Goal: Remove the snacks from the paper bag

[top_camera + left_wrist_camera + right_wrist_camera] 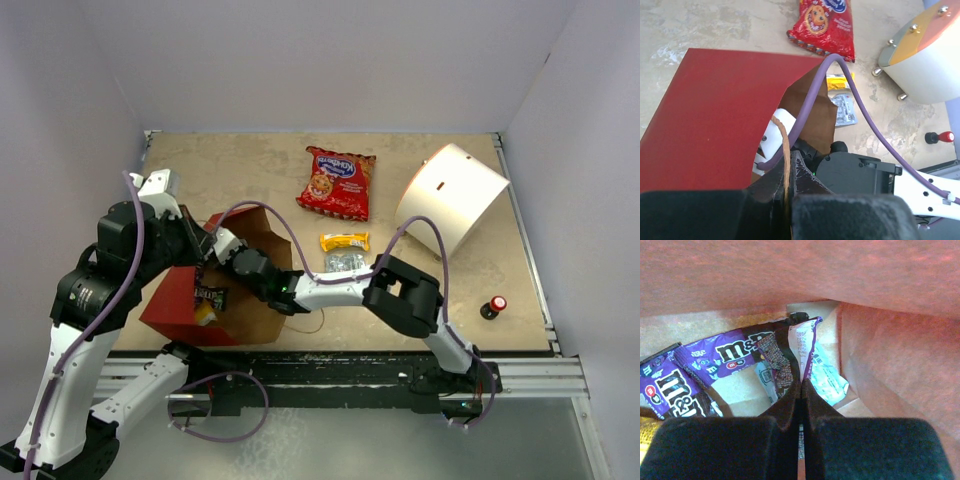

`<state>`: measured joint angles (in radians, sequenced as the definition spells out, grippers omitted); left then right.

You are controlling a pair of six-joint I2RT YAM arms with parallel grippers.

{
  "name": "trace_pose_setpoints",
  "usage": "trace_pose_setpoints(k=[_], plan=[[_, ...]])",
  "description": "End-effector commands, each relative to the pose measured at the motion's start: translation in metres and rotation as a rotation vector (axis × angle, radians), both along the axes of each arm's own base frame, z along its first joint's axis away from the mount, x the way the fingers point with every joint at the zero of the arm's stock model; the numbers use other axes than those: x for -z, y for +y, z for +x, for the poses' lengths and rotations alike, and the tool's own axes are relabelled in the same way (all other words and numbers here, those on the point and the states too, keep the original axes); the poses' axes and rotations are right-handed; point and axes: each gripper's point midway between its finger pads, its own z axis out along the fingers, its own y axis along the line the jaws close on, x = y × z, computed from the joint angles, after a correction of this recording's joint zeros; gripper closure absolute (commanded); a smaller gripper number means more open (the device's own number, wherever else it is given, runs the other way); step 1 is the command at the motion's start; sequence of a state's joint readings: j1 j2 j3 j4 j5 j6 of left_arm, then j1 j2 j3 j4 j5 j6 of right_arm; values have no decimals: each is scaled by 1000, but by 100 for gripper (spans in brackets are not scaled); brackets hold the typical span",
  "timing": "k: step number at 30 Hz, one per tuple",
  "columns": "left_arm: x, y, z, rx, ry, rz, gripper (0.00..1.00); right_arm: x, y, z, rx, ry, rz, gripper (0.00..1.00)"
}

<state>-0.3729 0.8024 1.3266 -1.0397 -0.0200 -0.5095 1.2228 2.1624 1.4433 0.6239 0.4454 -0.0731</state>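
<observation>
My R gripper (801, 385) is closest to the lens: fingers pressed together w/ a thin edge of the purple candy packet (735, 357) pinched between them, deep inside the paper bag (890, 365). The packet lies on the brown bag floor. Left of it there's more purple print; can't tell if that's a 2nd pack or a fold of the same one. A pale foil pack (827, 375) sits just beside the pinched edge, partly under it. My L gripper (787, 185) is closed on the bag's brown loop handle, w/ the cord running between the fingers. From the top cam, the bag lies on its side at the near-left corner of the counter (240, 170), red face up, mouth open toward the middle, my R arm reaching in through it. Out of the bag: red cookie bag (338, 183) by the middle of the far edge, then a yellow packet (344, 241) and a silver foil pack (344, 262) touching each other mid-counter. White cylinder (452, 197) lies tipped at the far-right corner. Red-capped black object (491, 307) stands near the right edge, toward the near side.
</observation>
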Motion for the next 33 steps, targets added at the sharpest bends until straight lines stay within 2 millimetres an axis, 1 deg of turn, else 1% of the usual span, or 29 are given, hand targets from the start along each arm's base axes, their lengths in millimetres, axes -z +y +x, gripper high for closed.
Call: trace_pose_setpoints(k=[1, 6, 7, 10, 13, 14, 15, 16, 17, 19, 20, 21, 22, 23, 24, 26, 28, 30, 33], plan=[[-7, 5, 9, -22, -53, 22, 100, -52, -9, -6, -22, -19, 115, 100], [-8, 6, 15, -26, -65, 37, 100, -66, -28, -21, -67, -14, 121, 100], [-8, 7, 16, -32, -67, 40, 100, -76, -32, -26, -89, -21, 133, 100], [-10, 9, 19, -44, -79, 53, 100, -95, -48, -43, -178, -78, 121, 100], [-9, 12, 21, -54, -84, 69, 100, -115, -70, -65, -294, -171, 90, 100], [-8, 12, 22, -54, -87, 74, 100, -115, -79, -77, -348, -189, 74, 100], [-7, 13, 22, -54, -88, 80, 100, -120, -86, -90, -418, -216, 64, 100], [-6, 13, 23, -53, -90, 83, 100, -125, -97, -96, -447, -261, 42, 100], [-5, 13, 23, -50, -92, 88, 100, -129, -106, -107, -506, -298, 8, 100], [-3, 13, 24, -45, -98, 98, 100, -134, -125, -117, -556, -352, -74, 100], [-3, 14, 25, -46, -104, 108, 100, -145, -137, -117, -548, -374, -96, 100], [-3, 15, 26, -46, -107, 120, 100, -145, -144, -113, -535, -377, -128, 100], [-4, 18, 28, -51, -116, 136, 100, -154, -155, -109, -514, -384, -140, 100], [-6, 23, 30, -69, -128, 160, 100, -168, -168, -106, -493, -399, -134, 100], [-9, 28, 32, -91, -140, 182, 100, -176, -178, -101, -468, -404, -136, 100], [-18, 43, 37, -153, -173, 237, 100, -195, -202, -88, -387, -422, -126, 100], [-34, 57, 40, -195, -238, 299, 100, -206, -227, -72, -290, -435, -126, 100], [-54, 69, 44, -211, -316, 384, 100, -205, -253, -51, -174, -433, -157, 100], [-81, 77, 51, -200, -418, 499, 100, -185, -286, -18, -41, -414, -230, 100]])
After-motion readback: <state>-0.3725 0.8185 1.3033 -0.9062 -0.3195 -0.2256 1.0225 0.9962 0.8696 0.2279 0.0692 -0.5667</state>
